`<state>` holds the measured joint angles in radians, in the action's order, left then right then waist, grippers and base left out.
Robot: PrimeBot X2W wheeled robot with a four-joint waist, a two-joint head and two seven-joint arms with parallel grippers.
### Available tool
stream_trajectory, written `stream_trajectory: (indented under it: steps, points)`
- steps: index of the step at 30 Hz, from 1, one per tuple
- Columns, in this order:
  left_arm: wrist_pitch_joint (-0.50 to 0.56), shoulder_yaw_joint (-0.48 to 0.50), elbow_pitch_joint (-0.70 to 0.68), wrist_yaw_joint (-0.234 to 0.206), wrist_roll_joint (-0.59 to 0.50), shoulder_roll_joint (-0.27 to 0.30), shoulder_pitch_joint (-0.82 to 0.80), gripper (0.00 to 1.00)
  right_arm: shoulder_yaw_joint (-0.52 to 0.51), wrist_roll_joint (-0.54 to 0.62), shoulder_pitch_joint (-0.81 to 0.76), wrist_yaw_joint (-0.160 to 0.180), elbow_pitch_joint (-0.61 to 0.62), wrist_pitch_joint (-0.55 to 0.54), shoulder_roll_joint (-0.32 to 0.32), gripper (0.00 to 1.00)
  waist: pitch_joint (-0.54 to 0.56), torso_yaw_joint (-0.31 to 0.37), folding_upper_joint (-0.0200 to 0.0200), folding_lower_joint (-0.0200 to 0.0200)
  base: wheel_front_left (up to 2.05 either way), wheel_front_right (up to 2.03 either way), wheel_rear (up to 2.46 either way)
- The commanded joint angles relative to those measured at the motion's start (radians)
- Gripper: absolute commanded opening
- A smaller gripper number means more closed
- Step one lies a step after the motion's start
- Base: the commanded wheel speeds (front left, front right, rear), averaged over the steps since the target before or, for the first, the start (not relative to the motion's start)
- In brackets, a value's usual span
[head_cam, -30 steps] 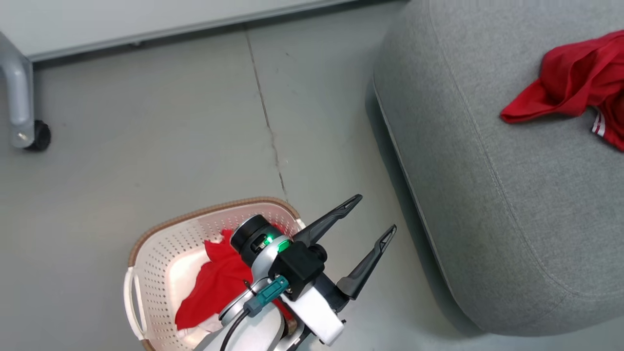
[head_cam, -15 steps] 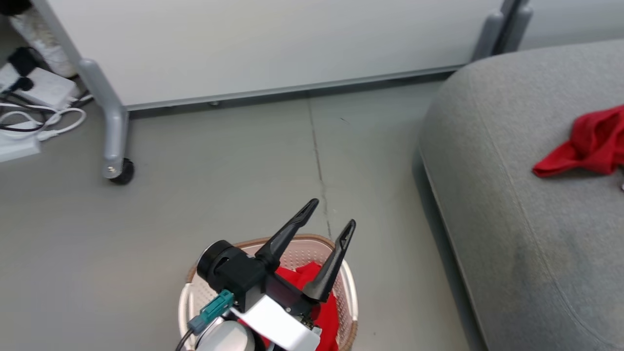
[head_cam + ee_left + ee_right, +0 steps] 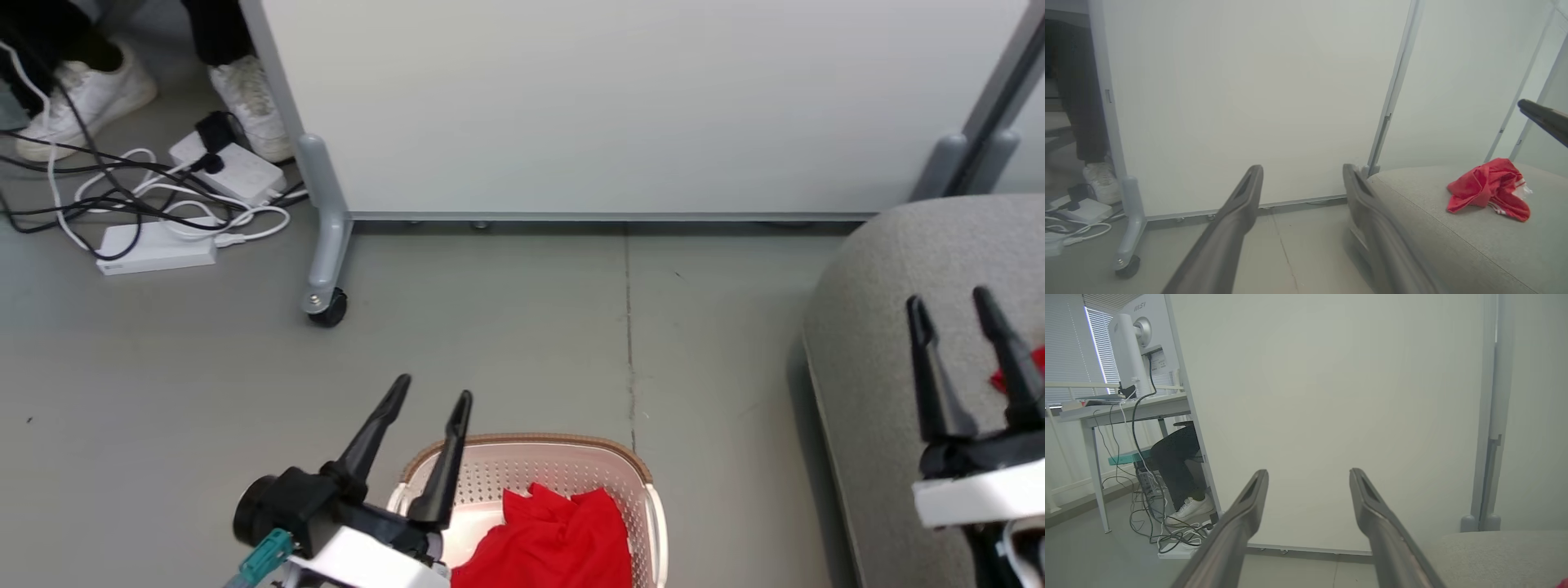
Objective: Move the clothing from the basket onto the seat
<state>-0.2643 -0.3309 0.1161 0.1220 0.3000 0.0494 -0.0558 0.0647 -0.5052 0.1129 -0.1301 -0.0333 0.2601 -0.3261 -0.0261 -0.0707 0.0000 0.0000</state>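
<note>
Now both grippers are empty and spread apart. The left gripper hangs by the basket, and the right gripper is by the seat. The first red garment lies on the seat. The second red garment sits in the basket, so I think half the job is left to do.

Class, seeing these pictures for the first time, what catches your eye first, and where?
A bright red garment heaped in the pale basket, bottom of the head view. A second red garment lies crumpled on the grey seat at right. The left gripper and right gripper hang open, empty.
</note>
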Motion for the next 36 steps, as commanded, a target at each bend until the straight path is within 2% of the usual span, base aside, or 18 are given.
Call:
stream_trajectory:
  steps: [1,6,10,17,22,36]
  points:
    - [-0.001,0.022,0.007,-0.009,0.006,0.003,0.014,1.00,0.001,0.023,-0.030,-0.001,0.000,0.003,0.015,1.00,0.017,-0.029,0.0000,0.0000,0.00,0.00,0.00]
    - [-0.001,0.083,0.018,-0.039,0.036,0.003,0.046,1.00,0.026,0.108,-0.100,-0.001,-0.012,0.004,0.064,1.00,0.028,-0.058,0.0000,0.0000,0.00,0.00,0.00]
    - [-0.001,0.106,0.023,-0.059,0.055,0.002,0.070,1.00,0.004,0.098,-0.152,-0.001,-0.016,0.004,0.138,1.00,0.034,-0.069,0.0000,0.0000,0.00,0.00,0.00]
    - [-0.001,0.128,0.035,-0.070,0.070,0.003,0.099,1.00,-0.024,0.134,-0.219,-0.001,-0.029,0.004,0.182,1.00,0.039,-0.074,0.0000,0.0000,0.00,0.00,0.00]
    - [-0.001,0.126,0.043,-0.076,0.059,0.003,0.115,1.00,-0.037,0.173,-0.225,-0.001,-0.035,0.004,0.193,1.00,0.038,-0.068,0.0000,0.0000,0.00,0.00,0.00]
    - [-0.001,0.122,0.044,-0.079,0.066,0.003,0.118,1.00,-0.027,0.183,-0.223,-0.001,-0.036,0.004,0.185,1.00,0.037,-0.061,0.0000,0.0000,0.00,0.00,0.00]
